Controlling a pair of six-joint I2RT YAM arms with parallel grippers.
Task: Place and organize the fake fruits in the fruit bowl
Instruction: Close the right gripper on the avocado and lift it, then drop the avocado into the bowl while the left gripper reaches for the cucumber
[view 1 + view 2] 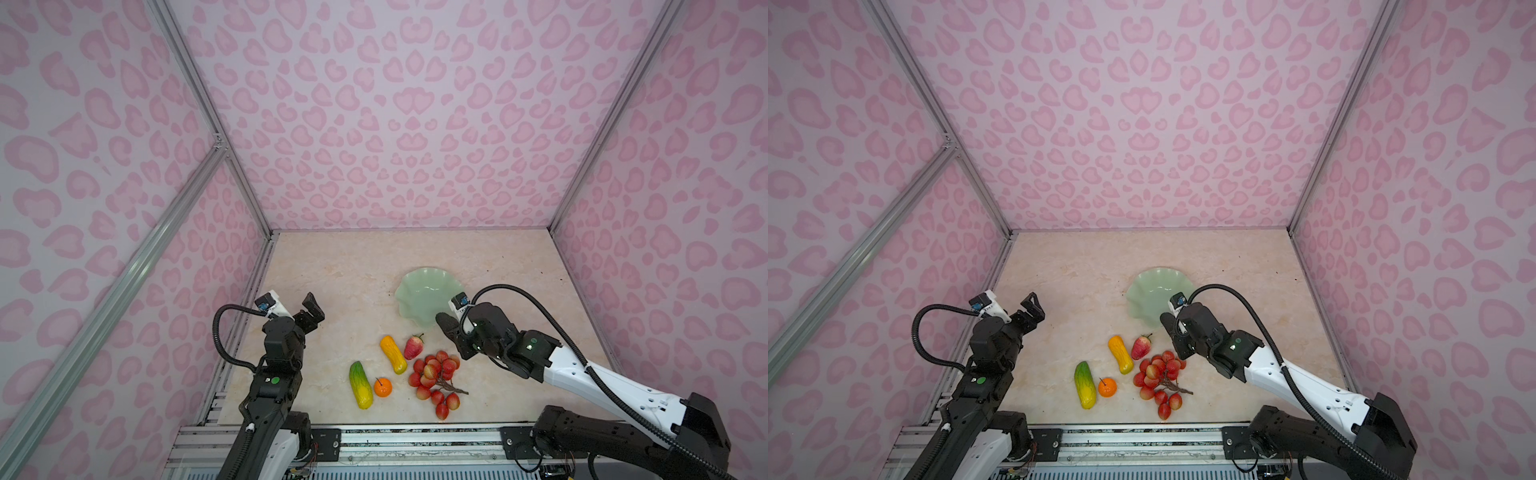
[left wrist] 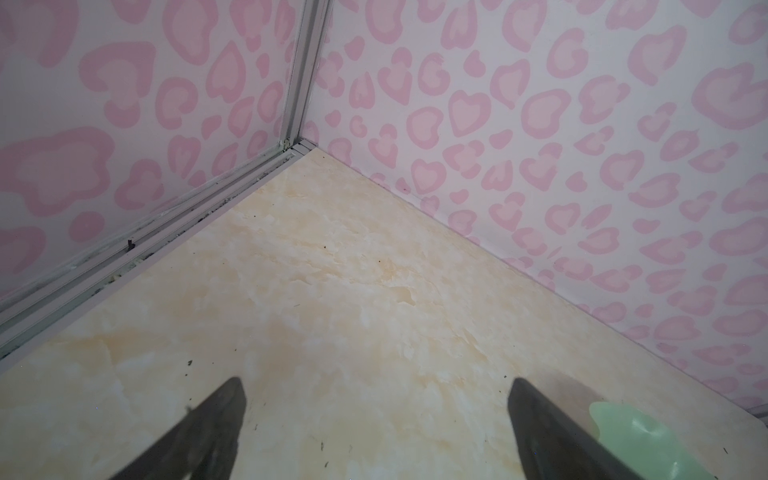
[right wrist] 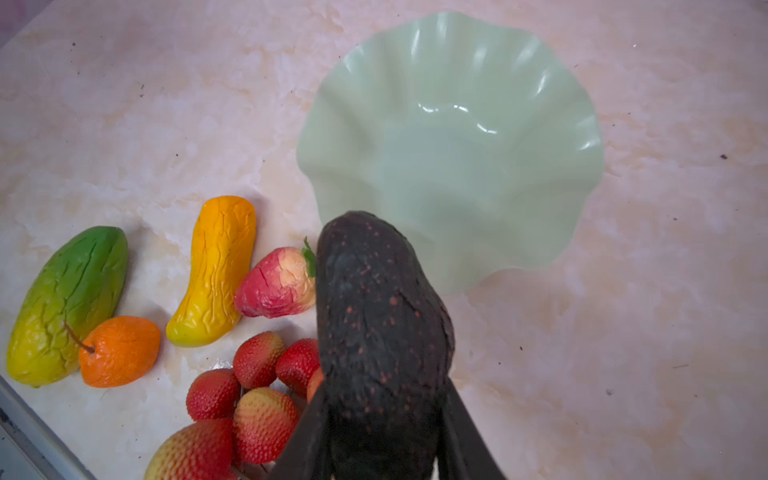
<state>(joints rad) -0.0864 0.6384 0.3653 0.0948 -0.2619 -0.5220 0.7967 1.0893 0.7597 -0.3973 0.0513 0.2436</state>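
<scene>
My right gripper (image 3: 384, 449) is clamped on the dark speckled oval avocado (image 3: 380, 316), at the glossy mint-green wavy-rimmed bowl's (image 3: 540, 104) six o'clock edge. My left gripper (image 2: 376, 419) hangs with jaws wide apart over bare marbled tabletop (image 2: 332, 291).

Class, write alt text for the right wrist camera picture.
Right gripper holds a dark avocado just short of an empty mint-green bowl. On the marble table beside it lie a strawberry and other fruits.

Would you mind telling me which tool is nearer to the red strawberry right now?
The right tool, gripping the dark oval avocado, hangs just beside the red strawberry. The left tool stands open, well off to the other side.
</scene>
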